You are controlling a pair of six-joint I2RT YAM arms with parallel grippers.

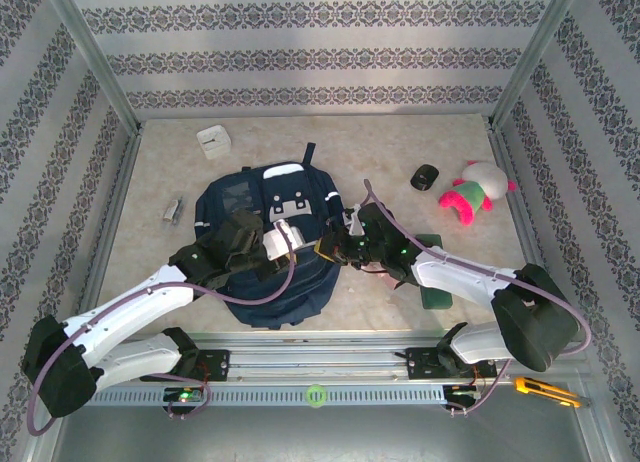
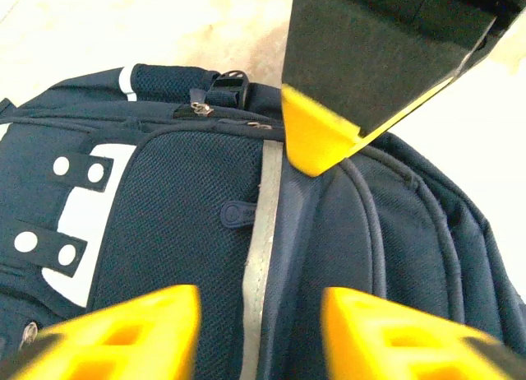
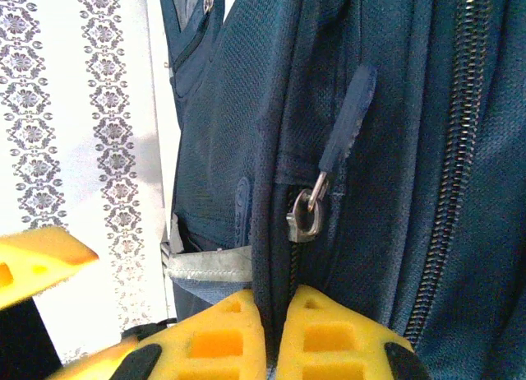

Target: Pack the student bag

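- The step in hand looks like opening a zip so that the large navy blue fabric student bag (image 1: 262, 304) can be packed. The bag lies flat in the middle of the pale marbled surface (image 1: 380, 142), just ahead of both arms.
- The right tool (image 3: 271, 347) has its yellow fingers pressed together on a ridge of bag fabric just below the small metal zip slider (image 3: 302, 217) — a hold on cloth, not on the slider or its navy fabric pull tab (image 3: 349, 117).
- The left tool (image 2: 259, 339) hovers over the front pocket, fingers apart, with nothing between them.
- To do this well, I judge the right tool should hold the cloth taut while the left one takes the pull tab. The pull should run along the line of teeth and not upward — otherwise the soft bag may lift or bunch.
- The two tools sit very close together, so their fingers could knock into each other.
- The bag is mesh-textured and limp. It has a pale grey stripe (image 2: 261, 232) down the front pocket, a white patch (image 2: 107, 207) crossed by dark dotted straps, and several parallel zips along its side.
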